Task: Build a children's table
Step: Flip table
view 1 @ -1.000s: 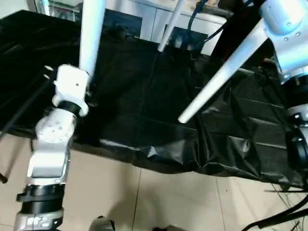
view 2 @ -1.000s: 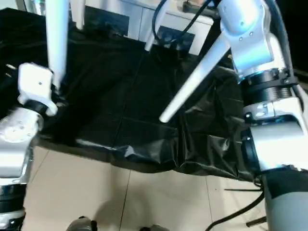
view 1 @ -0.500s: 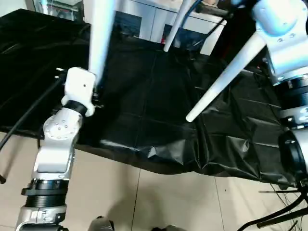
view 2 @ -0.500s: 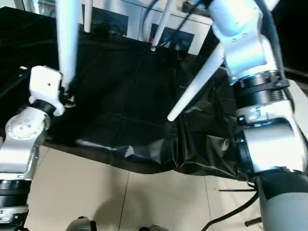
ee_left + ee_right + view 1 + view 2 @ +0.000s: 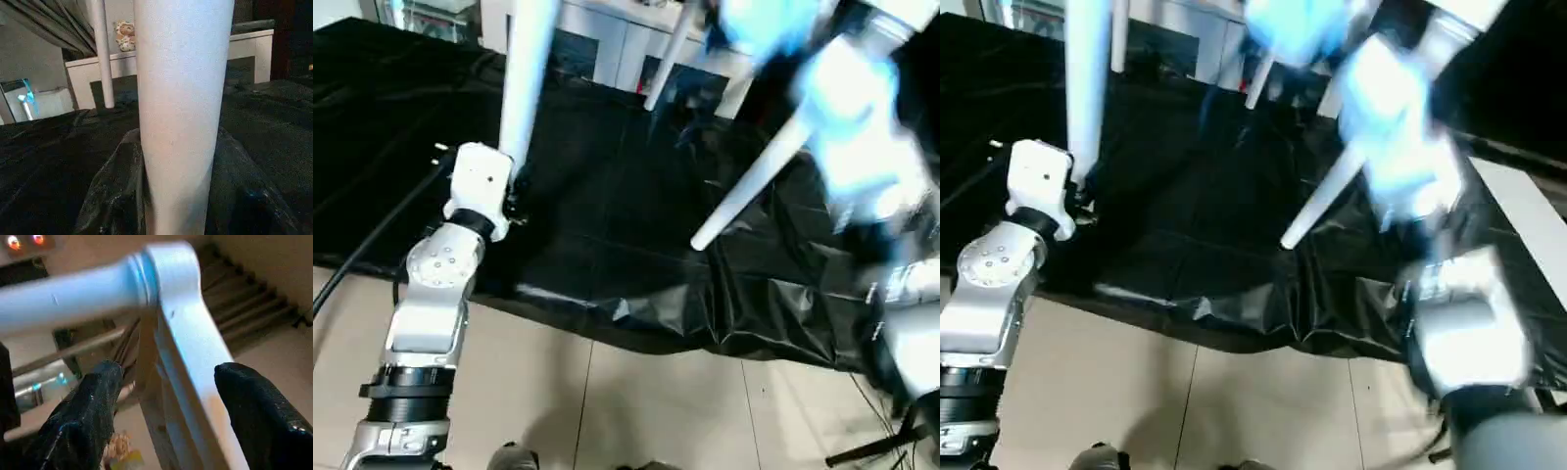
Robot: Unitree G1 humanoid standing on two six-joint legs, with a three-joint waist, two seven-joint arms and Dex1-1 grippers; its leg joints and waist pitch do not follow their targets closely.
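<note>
Head views, L to R. Far left: the robot's left arm rises from the bottom edge, and the left gripper (image 5: 509, 191) is clamped round a white table leg (image 5: 529, 83) that stands nearly upright, running out of the top of the view. In the left wrist view the leg (image 5: 178, 117) sits between black fingers (image 5: 115, 196), which are closed on its sides, prob. to steady the table while the other arm works. Beneath lies a black plastic sheet (image 5: 626, 196) over the worktop, its edge crumpled above the tiled floor (image 5: 607, 401).

Centre: a 2nd leg (image 5: 759, 181) slants down, tip hanging just above the sheet; a 3rd leg (image 5: 668, 54) shows further back, in front of a white cabinet (image 5: 607, 44). So the table looks lifted and tilted, legs down.

Right: the right arm is motion-blurred. In the right wrist view the right gripper (image 5: 166, 396) has its fingers (image 5: 83, 416) spread wide on both sides of the tabletop corner (image 5: 181, 323) where a leg socket joins; they aren't pressing on it. Judging by this, it's letting go or re-gripping; can't tell which.
</note>
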